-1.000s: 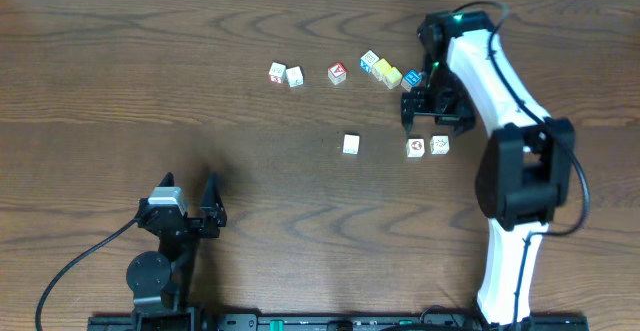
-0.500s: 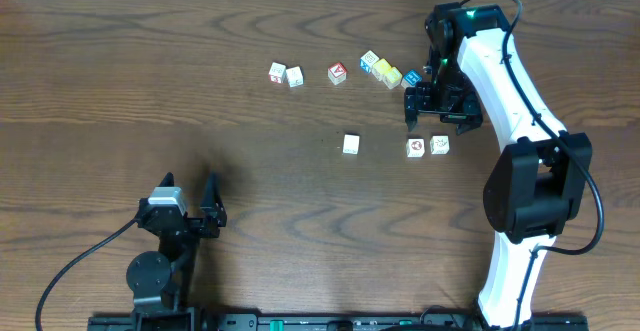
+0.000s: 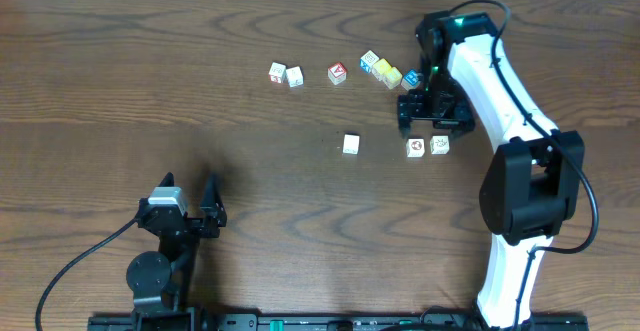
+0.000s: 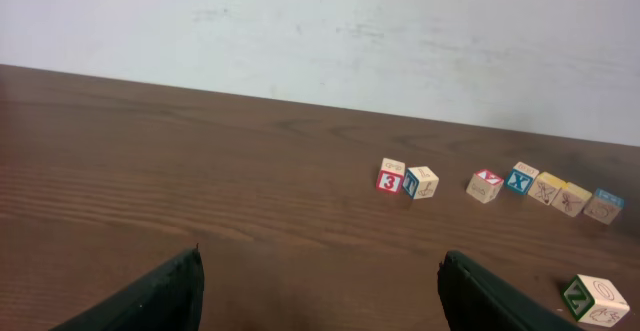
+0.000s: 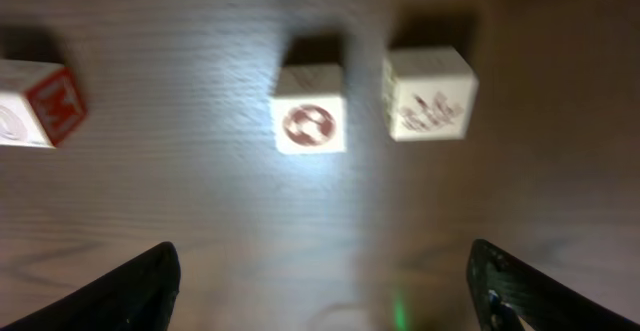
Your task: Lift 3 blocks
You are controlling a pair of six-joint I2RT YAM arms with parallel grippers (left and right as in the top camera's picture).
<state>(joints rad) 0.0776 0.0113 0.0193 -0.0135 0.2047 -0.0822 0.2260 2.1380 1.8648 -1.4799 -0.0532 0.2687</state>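
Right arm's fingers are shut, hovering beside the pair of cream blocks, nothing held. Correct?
No. The fingers of the right gripper are open, not shut; the right wrist view shows them spread wide. It hovers beside the cream blocks, holding nothing.

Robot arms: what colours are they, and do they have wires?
The right arm has smooth white shells with chunky black joints, a tiny green light and a black two-finger gripper. The left arm is all black with a small grey block near its black gripper. A thin black cable loops from it.
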